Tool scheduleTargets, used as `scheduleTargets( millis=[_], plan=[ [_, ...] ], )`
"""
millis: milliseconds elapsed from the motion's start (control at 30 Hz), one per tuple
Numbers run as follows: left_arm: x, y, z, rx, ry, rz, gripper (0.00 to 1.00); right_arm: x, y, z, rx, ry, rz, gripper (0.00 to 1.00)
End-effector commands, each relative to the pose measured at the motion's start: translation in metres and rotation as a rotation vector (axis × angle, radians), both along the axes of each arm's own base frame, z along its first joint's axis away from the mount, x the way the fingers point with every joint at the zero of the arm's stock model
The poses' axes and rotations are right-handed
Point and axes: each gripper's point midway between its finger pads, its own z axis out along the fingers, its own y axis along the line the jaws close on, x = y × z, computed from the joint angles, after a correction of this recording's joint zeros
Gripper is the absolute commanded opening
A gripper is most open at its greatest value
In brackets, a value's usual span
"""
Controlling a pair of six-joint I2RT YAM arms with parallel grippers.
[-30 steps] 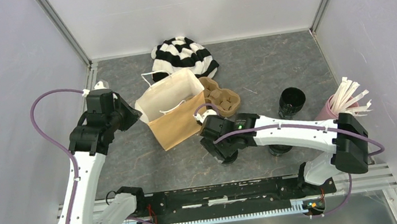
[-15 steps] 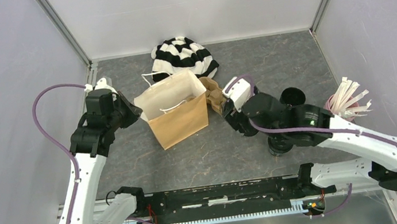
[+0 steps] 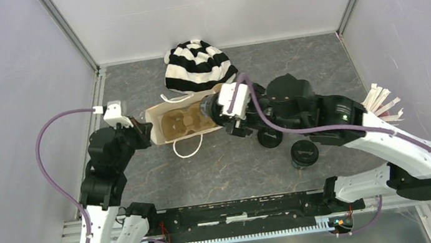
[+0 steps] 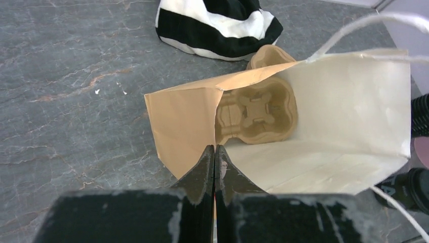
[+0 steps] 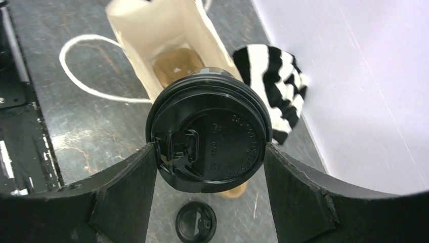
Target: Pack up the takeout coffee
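The right end effector (image 5: 208,157) is closed around a black takeout coffee cup (image 5: 217,126), gripped at its sides just under the flat black lid. The cup is held at the right rim of the brown paper bag (image 3: 158,113), at the bag's open mouth, left of the middle of the worktop (image 3: 312,65). Whether the cup has passed the rim cannot be told.

The left end effector (image 4: 215,157) is clenched, its fingers pressed together on the left edge of the bag's mouth. Inside the bag, at its bottom, the brown moulded-cardboard carrier (image 4: 255,109) is seen with both of its cup wells unfilled. One white string handle (image 3: 188,147) of the bag sticks out in a loop above the worktop on the near side.

A second black lidded cup (image 3: 304,152) is stood on the worktop to the right of the bag and nearer, apart from it. Another lidded cup (image 5: 196,221) is seen just right of the held one, below the right arm.

A black-and-white striped cloth (image 3: 199,66) is bunched just beyond the bag, on the far side. White sticks (image 3: 383,102) are seen at the far right, partly hidden by the right arm.
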Motion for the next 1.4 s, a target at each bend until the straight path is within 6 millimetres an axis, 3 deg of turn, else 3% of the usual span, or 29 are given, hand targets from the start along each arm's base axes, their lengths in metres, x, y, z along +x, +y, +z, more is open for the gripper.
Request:
scheduleTargets(
  millis=[0, 200, 400, 833, 967, 1367],
  plan=[
    [-0.005, -0.003, 0.000, 0.077, -0.113, -0.078, 0.02, -0.020, 0.041, 0.009, -0.001, -0.019, 0.208, 0.65],
    [-0.023, -0.003, -0.008, 0.098, -0.175, -0.112, 0.02, -0.018, 0.063, -0.009, -0.093, -0.039, 0.251, 0.66],
    [-0.034, -0.004, -0.011, 0.081, -0.226, -0.122, 0.02, -0.009, 0.066, -0.024, -0.196, -0.062, 0.240, 0.67],
    [-0.038, -0.010, -0.004, 0.049, -0.239, -0.148, 0.02, -0.020, 0.081, -0.051, -0.341, -0.047, 0.322, 0.64],
    [-0.041, -0.011, -0.004, 0.048, -0.241, -0.155, 0.02, -0.012, 0.080, -0.059, -0.372, -0.066, 0.288, 0.64],
    [-0.040, -0.010, -0.006, 0.070, -0.238, -0.164, 0.02, 0.010, 0.111, -0.088, -0.424, -0.128, 0.275, 0.63]
  ],
)
